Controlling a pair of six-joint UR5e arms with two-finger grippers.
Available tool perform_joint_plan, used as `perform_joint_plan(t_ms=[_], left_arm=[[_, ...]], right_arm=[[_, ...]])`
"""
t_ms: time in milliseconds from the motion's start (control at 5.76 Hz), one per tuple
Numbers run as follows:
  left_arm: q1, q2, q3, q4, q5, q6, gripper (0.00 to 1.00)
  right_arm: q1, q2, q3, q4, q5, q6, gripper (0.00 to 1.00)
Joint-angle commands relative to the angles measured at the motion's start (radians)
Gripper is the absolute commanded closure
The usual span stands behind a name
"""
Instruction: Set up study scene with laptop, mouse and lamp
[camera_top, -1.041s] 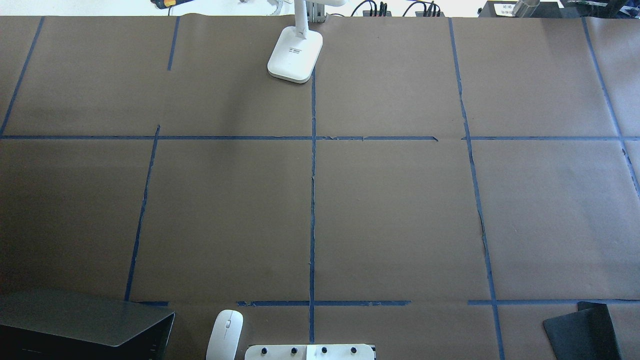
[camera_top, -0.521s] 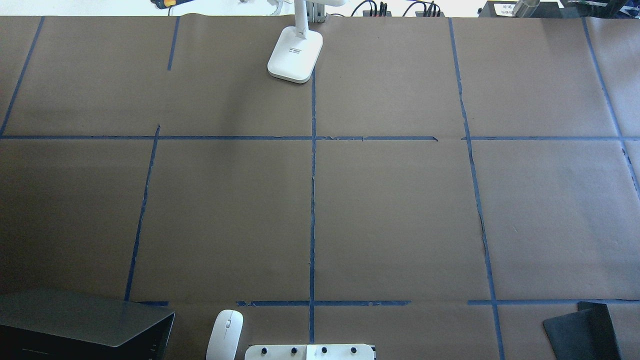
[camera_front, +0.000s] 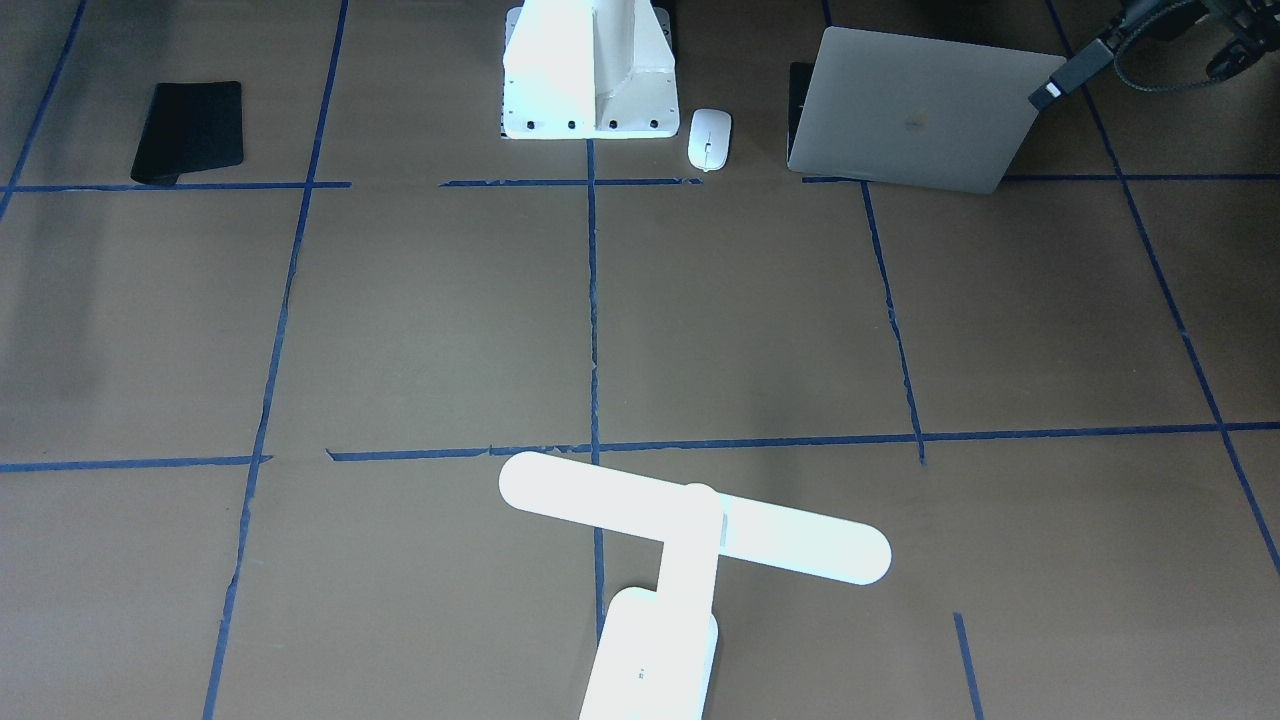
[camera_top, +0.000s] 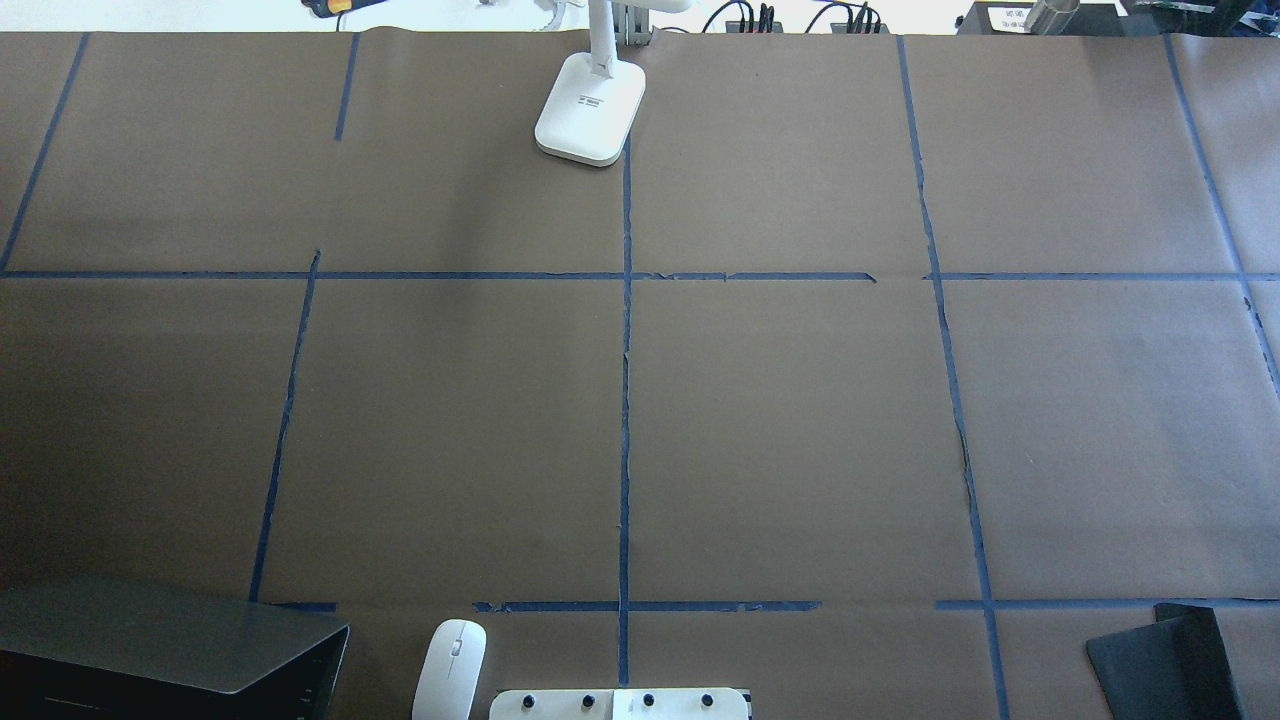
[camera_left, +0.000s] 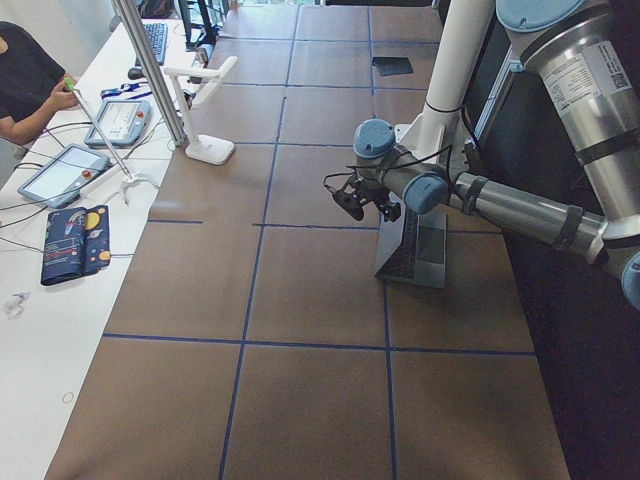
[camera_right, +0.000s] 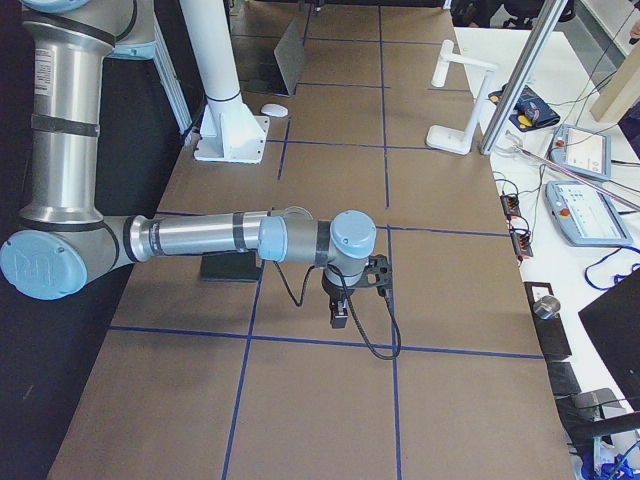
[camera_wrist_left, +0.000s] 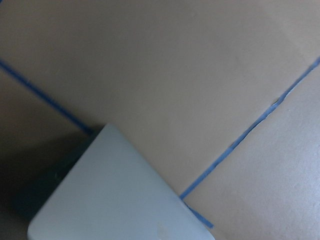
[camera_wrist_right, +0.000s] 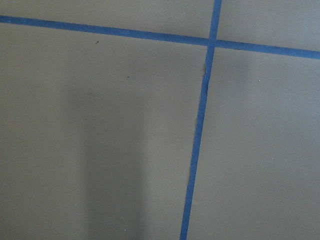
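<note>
Nothing is shifting on the table since the earlier overhead looks: every object is sitting where it was.

The slim grey metal laptop (camera_front: 910, 110) is standing partly open at the robot's near edge, on its left side. The small flat white oval mouse (camera_front: 709, 138) is lying between it and the white flared pedestal (camera_front: 588, 70), just beside the pedestal. The white T-shaped desk lamp (camera_front: 690, 525) is waiting at the far edge on the centre tape line, well apart from both. A black floppy mat (camera_front: 190, 130) is lying over on the robot's right.

The left gripper (camera_left: 350, 200) is hovering near the laptop's raised lid; I cannot tell whether its jaws are apart or together. The right gripper (camera_right: 340, 305) is hanging over bare brown paper, and I cannot tell its state either.

I am worrying most about that lid. A nudge from the left gripper could be folding it shut or sliding the whole machine, and a pinch on that thin smooth edge could be slipping off.
</note>
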Motion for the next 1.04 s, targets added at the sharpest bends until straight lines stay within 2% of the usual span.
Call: perform_joint_plan(t_ms=[0, 347, 694, 868], left_arm=[[0.202, 0.008, -0.062, -0.002, 0.163, -0.271, 0.00], [0.254, 0.014, -0.117, 0.000, 0.165, -0.432, 0.00], [0.390, 0.049, -0.118, 0.002, 0.264, -0.509, 0.00], [0.393, 0.054, -0.128, 0.003, 0.266, -0.579, 0.00]], right_arm=[[-0.009, 0.000, -0.002, 0.002, -0.003, -0.002, 0.00], [-0.009, -0.002, -0.001, 0.000, -0.003, -0.001, 0.00], [-0.007, -0.006, -0.001, 0.000, -0.001, 0.002, 0.00], [-0.007, -0.005, -0.001, 0.000, -0.001, 0.002, 0.00]])
